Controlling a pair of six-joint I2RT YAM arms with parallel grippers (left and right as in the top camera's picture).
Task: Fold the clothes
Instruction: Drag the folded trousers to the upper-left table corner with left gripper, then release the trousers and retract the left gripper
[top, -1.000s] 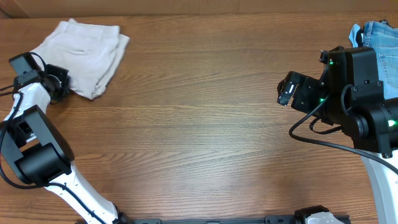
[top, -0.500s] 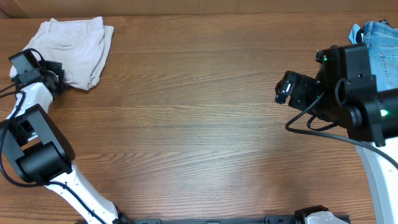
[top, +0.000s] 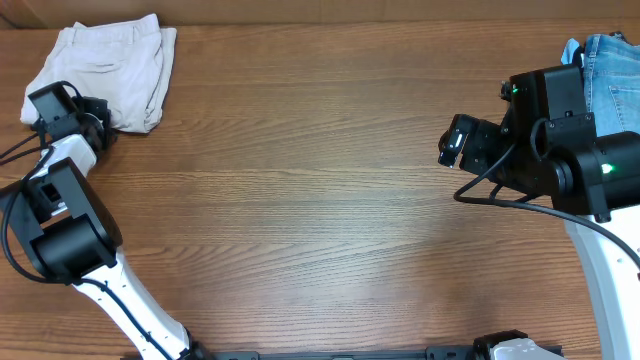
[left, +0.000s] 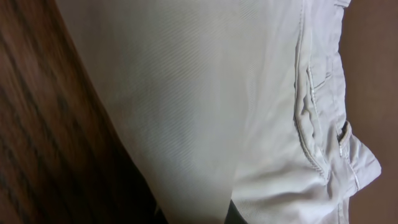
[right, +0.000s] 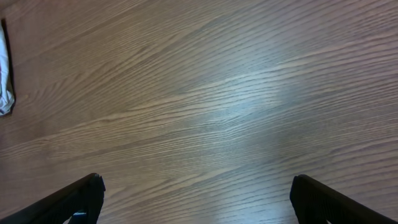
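The shorts (top: 105, 62) were found folded compactly at the far left of the table (top: 300, 200), their near edge pinched by the closed left gripper (top: 100, 128). The right gripper (right: 196, 180) was spread wide, empty. Only release was judged left.

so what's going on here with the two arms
The left gripper is shut on an edge of the light beige cotton shorts, which lie flat in a compact fold at the far left corner of the brown wooden table. The right gripper is open and holds nothing, hanging over bare wood at the right side. A pair of blue denim jeans lies at the far right edge, untouched.
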